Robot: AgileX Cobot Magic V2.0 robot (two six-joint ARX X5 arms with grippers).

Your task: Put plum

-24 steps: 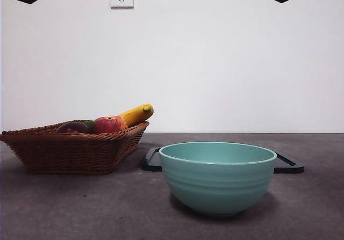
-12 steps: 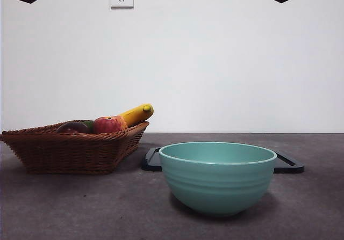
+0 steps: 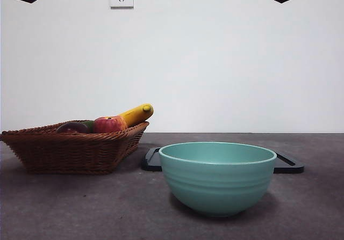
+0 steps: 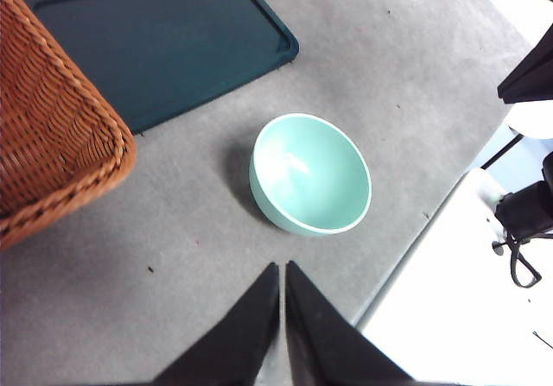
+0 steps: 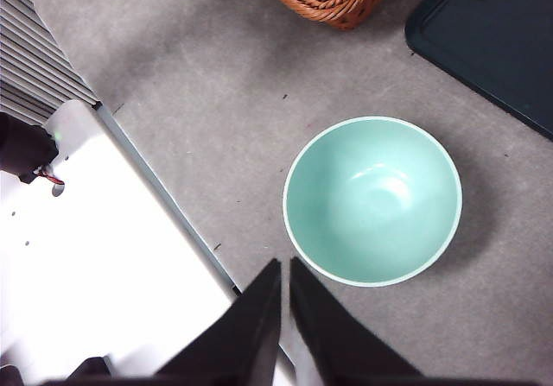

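Change: nothing has shifted across the last second in the front view; the fruit, the basket, the bowl and my two arm tips sit exactly as they did, so I judge the task is not yet begun
Plum (image 3: 72, 127): it lies in the wicker basket (image 3: 70, 151), low behind the rim, with only its dark maroon top showing, just beside the red apple (image 3: 109, 124)
Other fruit: a sliver of green fruit (image 3: 88, 124) shows between the plum and the apple; a yellow banana (image 3: 137, 114) leans out over the basket's rim behind the apple
Teal bowl (image 3: 217, 178): it stands on the grey table (image 3: 64, 208), near the basket but apart from it; both wrist views show it empty
Dark tray (image 3: 287, 166): it lies flat behind the bowl, bare where I can see it
My left gripper (image 4: 282, 269): jaws pressed together, holding nothing, high above the table with the bowl and a corner of the basket below
My right gripper (image 5: 285, 267): jaws likewise together and empty, hanging high over the table's edge beside the bowl
Meaning for the task: the plum is untouched and neither arm is near it; I judge that one gripper must part its jaws, go down into the basket and take the plum without disturbing the apple; the bowl seems the likely place to set it, though the task does not say
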